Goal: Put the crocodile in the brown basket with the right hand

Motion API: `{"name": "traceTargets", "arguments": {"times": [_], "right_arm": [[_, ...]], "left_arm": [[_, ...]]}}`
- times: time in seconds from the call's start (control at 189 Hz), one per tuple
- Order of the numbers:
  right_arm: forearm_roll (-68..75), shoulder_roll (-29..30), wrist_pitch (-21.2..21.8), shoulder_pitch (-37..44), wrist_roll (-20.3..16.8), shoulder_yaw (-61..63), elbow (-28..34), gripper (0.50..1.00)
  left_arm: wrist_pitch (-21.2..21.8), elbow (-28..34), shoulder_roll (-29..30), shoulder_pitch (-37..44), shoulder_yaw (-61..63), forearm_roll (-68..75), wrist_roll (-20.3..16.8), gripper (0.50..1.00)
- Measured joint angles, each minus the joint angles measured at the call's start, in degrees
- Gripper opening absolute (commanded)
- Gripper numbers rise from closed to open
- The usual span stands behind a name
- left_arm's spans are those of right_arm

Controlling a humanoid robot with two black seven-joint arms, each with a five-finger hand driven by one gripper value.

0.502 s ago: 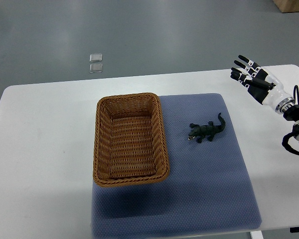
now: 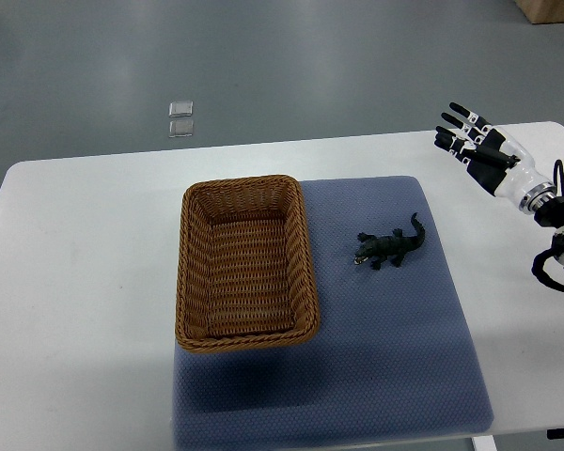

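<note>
Right hand (image 2: 477, 146) is being held over the far right corner of the white bench (image 2: 85, 282), with its arm coming in from the right edge. Its fingers (image 2: 456, 120) are being kept spread and straight, pointing toward the far left, and nothing is being gripped. The hand is being kept well apart from the crocodile (image 2: 390, 244), with bare bench top and the mat's far right corner lying between them. The crocodile, small and dark, is being carried by the blue mat (image 2: 404, 357). It is lying flat on its belly in the mat's far half, snout pointing toward the basket side, tail curling up toward the far right. It is lying near the brown basket (image 2: 301, 254), to the basket's right and not touching it, with a strip of mat showing between snout and basket wall. The basket is being seen as rectangular wicker, upright, long side running near-to-far. It is sitting on the mat's left part, its left wall about level with the mat's left edge. A black wrist joint with a looped cable (image 2: 556, 256) is being shown at the right edge, nearer than the hand. Beyond the bench, grey floor (image 2: 310, 66) is being shown with two small clear squares (image 2: 180, 119) lying just beside each other, and a cardboard-coloured corner (image 2: 555, 9) is being cut off at the top right.
</note>
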Motion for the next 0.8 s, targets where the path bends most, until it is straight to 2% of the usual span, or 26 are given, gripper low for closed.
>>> {"name": "traceTargets", "arguments": {"times": [0.799], "right_arm": [[0.0,-0.8,-0.2,2.2,0.6,0.0,-0.3,0.928]], "left_arm": [[0.0,0.4,0.0,0.0,0.0,0.0,0.0,1.0]]}}
